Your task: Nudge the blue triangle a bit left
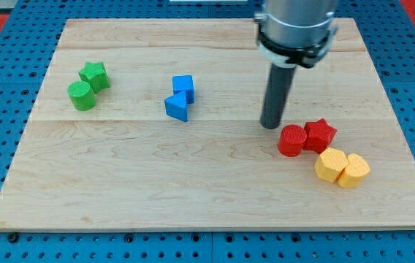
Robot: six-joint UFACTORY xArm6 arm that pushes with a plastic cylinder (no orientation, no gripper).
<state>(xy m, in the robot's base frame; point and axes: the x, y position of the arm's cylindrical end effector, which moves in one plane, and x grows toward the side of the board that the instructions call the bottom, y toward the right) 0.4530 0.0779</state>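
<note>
Blue triangle [177, 108]: left of the tabletop's [193, 190] centre, touching the blue cube [183, 88] just above it; one corner points toward the view's bottom right, long axis hard to judge.
Arm: rod stands upright, descending from the view's top.
My tip [270, 126]: on the wood, well right of the blue triangle, just up-left of the red cylinder [291, 140].
Pincer: none fitted; the rod holds nothing.
Others: red star [320, 134], yellow pair [341, 167], green star [94, 74], green cylinder [82, 96].
</note>
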